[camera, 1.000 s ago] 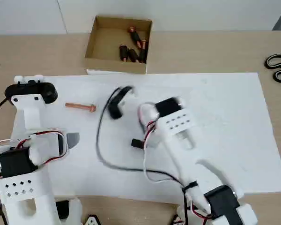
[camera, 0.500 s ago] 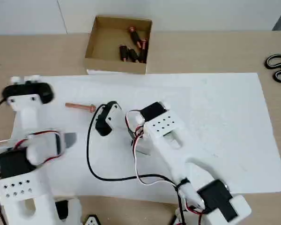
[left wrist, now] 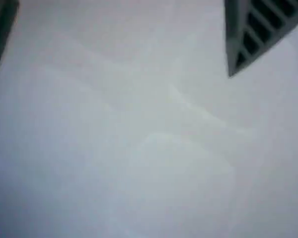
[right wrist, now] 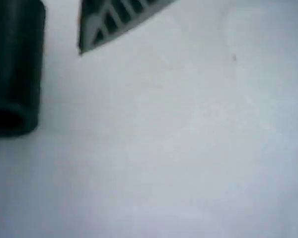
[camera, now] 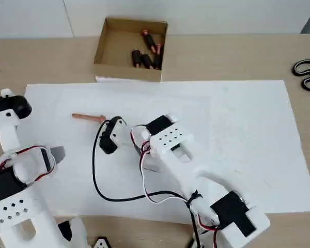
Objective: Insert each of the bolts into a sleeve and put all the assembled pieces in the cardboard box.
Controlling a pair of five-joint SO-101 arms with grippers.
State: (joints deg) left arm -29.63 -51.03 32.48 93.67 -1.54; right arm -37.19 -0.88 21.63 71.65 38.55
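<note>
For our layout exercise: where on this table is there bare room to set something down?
Free: the right half of the white sheet, between the middle arm and the scissors. Crowded: around the bolt, close beside that arm.

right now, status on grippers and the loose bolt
Left gripper open, empty. Right gripper beside black sleeve, grip unclear. Bolt loose on white sheet, unsleeved. Nothing blocking it.

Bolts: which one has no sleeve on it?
The bare copper bolt lying alone on the white sheet. The other bolts sit in the cardboard box, already sleeved in black.
</note>
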